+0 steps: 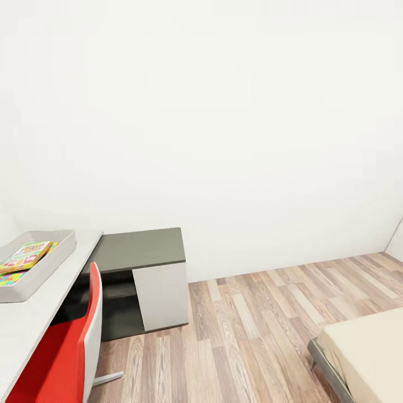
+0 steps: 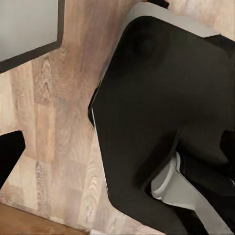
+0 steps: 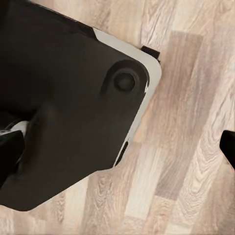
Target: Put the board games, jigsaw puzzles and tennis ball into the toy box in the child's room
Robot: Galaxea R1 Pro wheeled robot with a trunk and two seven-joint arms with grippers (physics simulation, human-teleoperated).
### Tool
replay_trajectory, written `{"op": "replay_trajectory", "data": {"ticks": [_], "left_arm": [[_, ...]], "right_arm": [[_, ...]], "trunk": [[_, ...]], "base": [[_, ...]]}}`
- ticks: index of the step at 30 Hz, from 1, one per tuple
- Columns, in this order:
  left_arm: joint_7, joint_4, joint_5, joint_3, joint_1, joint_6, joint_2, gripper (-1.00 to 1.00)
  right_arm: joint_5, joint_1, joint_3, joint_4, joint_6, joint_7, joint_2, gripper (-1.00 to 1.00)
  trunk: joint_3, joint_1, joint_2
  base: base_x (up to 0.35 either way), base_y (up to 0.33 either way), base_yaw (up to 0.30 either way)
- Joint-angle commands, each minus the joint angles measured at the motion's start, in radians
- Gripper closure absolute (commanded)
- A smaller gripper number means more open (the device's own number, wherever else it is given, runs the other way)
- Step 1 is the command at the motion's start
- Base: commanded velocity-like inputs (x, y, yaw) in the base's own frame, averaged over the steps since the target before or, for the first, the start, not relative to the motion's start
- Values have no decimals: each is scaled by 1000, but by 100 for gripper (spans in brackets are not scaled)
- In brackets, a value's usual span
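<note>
At the left edge of the head view, the toy box (image 1: 59, 253) sits on the pale worktop (image 1: 33, 322). Inside lies an orange-yellow board game (image 1: 25, 256) atop a jigsaw puzzle (image 1: 10, 278). A red chair (image 1: 67, 347) stands below, a grey cabinet (image 1: 146, 280) beside. The bed (image 1: 366, 352) occupies the lower right corner. The wrist views show wood floor (image 3: 196, 122) and the robot's dark base (image 2: 161, 122); I cannot tell either pincer's state.

Child's bedroom in a home. Plain white wall (image 1: 224, 112), light wood plank floor (image 1: 252, 324). Long pale desk (image 1: 39, 313) with red chair (image 1: 61, 352) tucked under; grey tray (image 1: 53, 263) on desk holds colourful printed game boxes (image 1: 25, 256). Beige mattress corner of a low bed (image 1: 369, 352) at right.
</note>
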Motion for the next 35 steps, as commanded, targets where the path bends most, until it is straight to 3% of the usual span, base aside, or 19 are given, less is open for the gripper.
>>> {"op": "replay_trajectory", "data": {"ticks": [1, 3, 7, 14, 35], "left_arm": [[5, 10, 4, -8, 23, 3, 1, -100], [3, 22, 1, -9, 67, 1, 3, -100], [2, 28, -1, -9, 99, 1, 16, -100], [2, 30, -4, -9, 109, 1, 43, -100], [2, 30, -4, -9, 110, 1, 46, -100]], "right_arm": [[6, 5, -10, 2, -4, 4, 33, -100], [3, 10, -10, 5, -8, 3, 91, -100], [2, 12, -10, 7, -10, 2, 135, -100], [3, 13, -12, 4, -11, 2, 139, -100], [5, 13, -10, 5, -11, 2, 147, -100]], "trunk": [[-1, 0, -1], [-1, 0, -1], [-1, 0, -1], [-1, 0, -1], [-1, 0, -1]], "base": [[-18, 0, -2], [-10, 0, -1], [-4, 0, 0], [0, 0, 0], [0, 0, 0]]}}
